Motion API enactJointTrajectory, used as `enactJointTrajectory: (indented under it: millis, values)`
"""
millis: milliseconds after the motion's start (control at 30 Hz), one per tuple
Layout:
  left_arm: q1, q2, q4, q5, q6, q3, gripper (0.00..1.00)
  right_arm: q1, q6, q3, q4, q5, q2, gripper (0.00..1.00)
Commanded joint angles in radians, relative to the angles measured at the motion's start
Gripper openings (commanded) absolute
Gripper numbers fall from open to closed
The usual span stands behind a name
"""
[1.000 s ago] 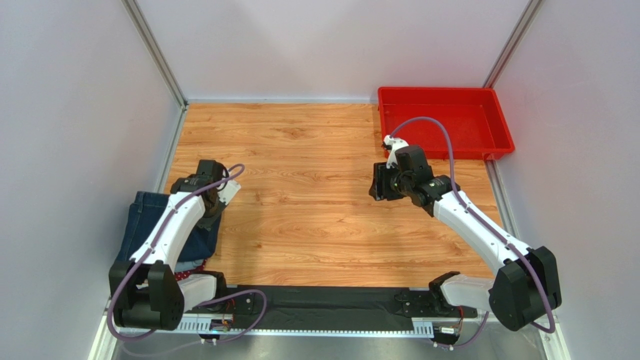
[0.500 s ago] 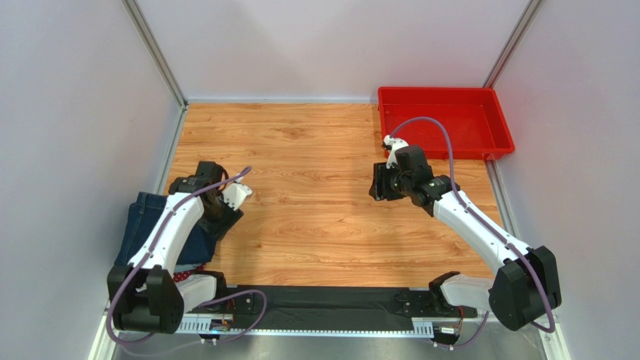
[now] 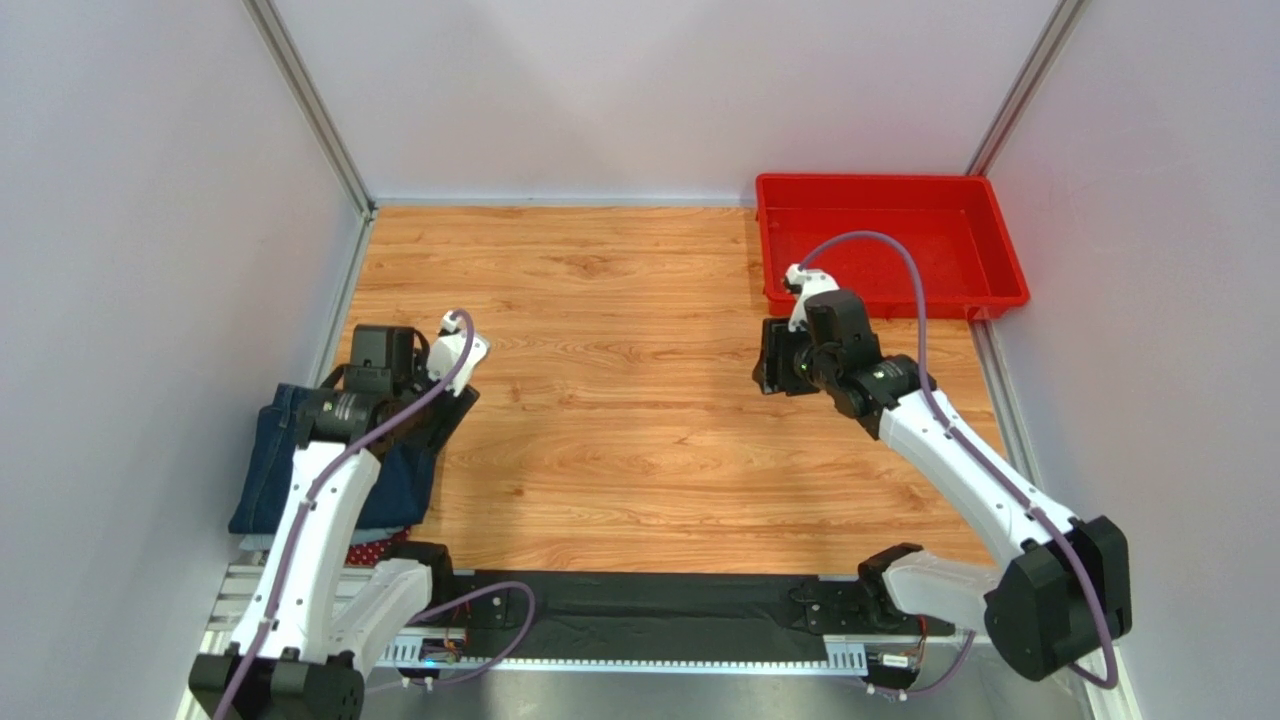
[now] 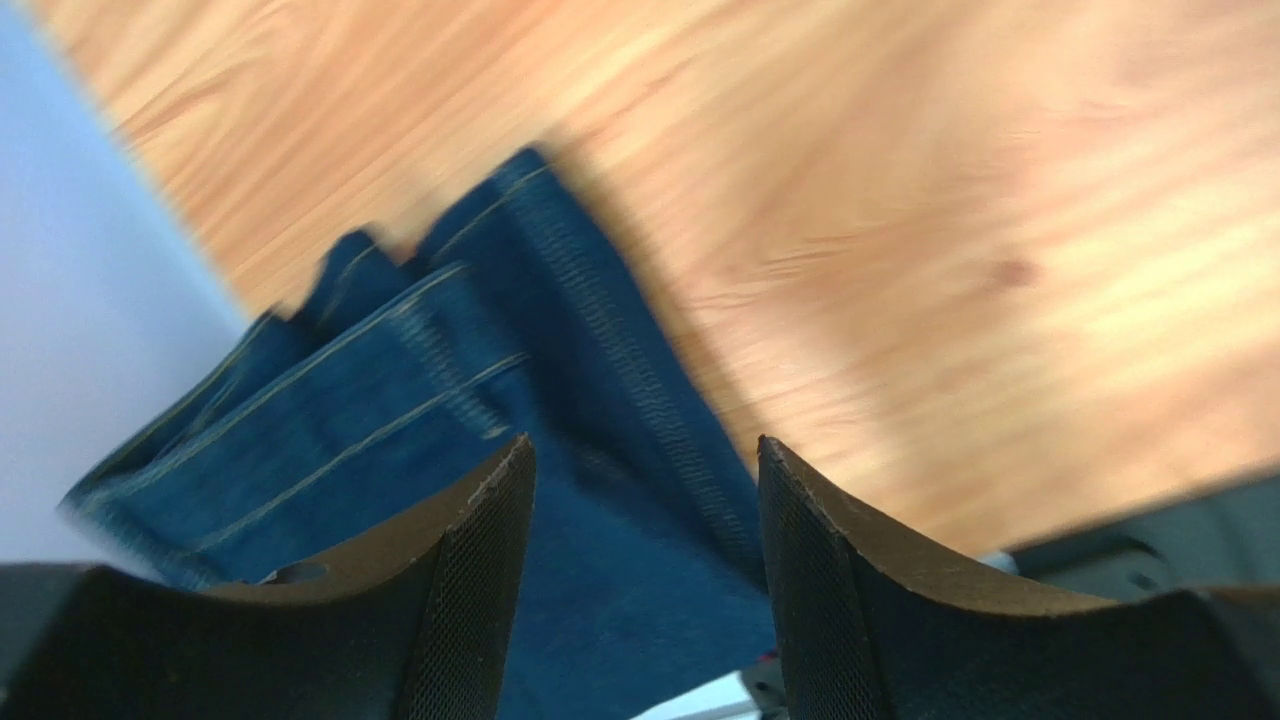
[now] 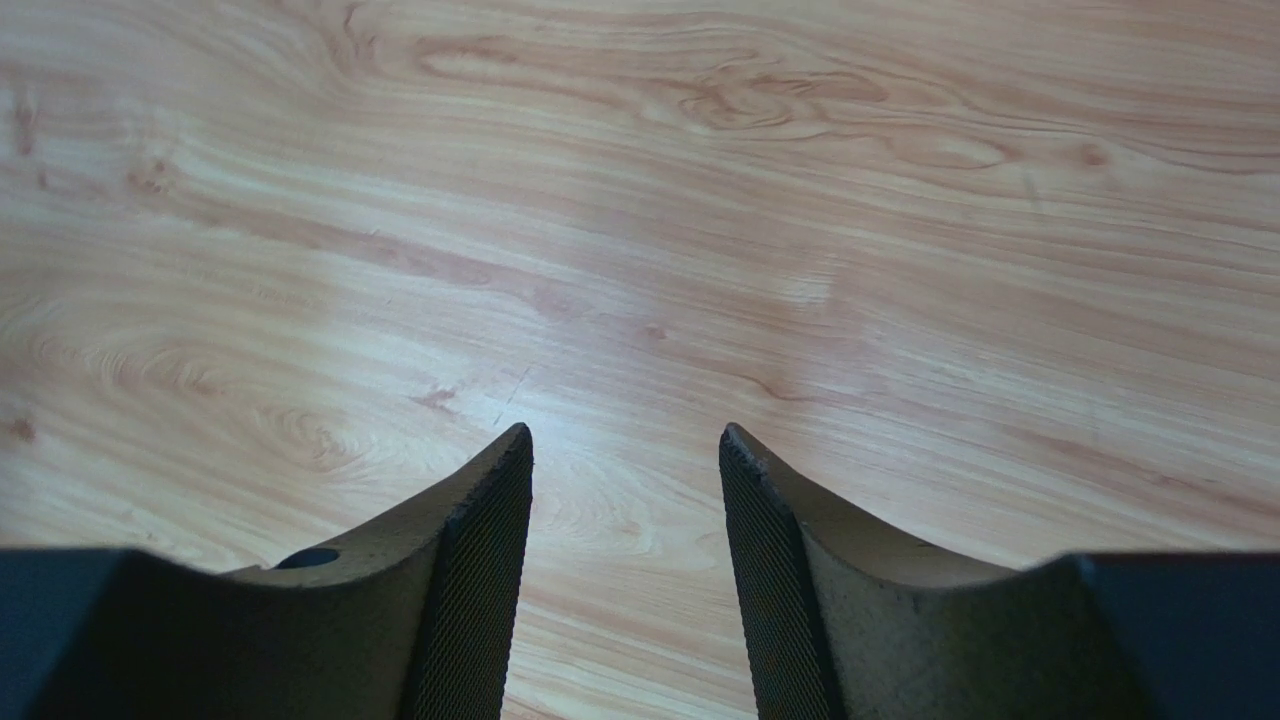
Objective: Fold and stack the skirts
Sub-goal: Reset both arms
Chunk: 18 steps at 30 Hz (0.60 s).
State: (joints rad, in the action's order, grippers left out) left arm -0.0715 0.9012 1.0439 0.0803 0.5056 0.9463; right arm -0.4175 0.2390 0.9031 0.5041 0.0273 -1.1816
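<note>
Wood-grain table (image 3: 631,300) — pale grey walls (image 3: 646,90) on 3 sides, even light.

No text, label, brand or number is readable anywhere.

Between and below the jaws of the left gripper (image 4: 643,458): navy denim skirt (image 4: 391,435), coarse woven cloth with pale raised stitching. Below the jaws of the right gripper (image 5: 624,435): table (image 5: 842,225), smooth wood grain with a soft sheen. Finger pads (image 5: 473,585): matt black, finely cross-hatched. Red tray (image 3: 872,183): glossy plastic.

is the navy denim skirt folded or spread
Folded: the navy denim skirt lies as a compact rectangle, with layered hems in the left wrist view.
</note>
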Motion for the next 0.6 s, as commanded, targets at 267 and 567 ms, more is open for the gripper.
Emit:
enactJointTrajectory:
  millis: [267, 567]
  values:
    - [0.015, -0.26, -0.058, -0.027, -0.037, -0.227, 0.82, 0.049, 0.079, -0.122, -0.013, -0.26, 0.192, 0.59]
    - [0.038, -0.298, -0.085, -0.022, -0.033, -0.247, 0.86, 0.051, 0.114, -0.136, 0.008, -0.282, 0.201, 0.66]
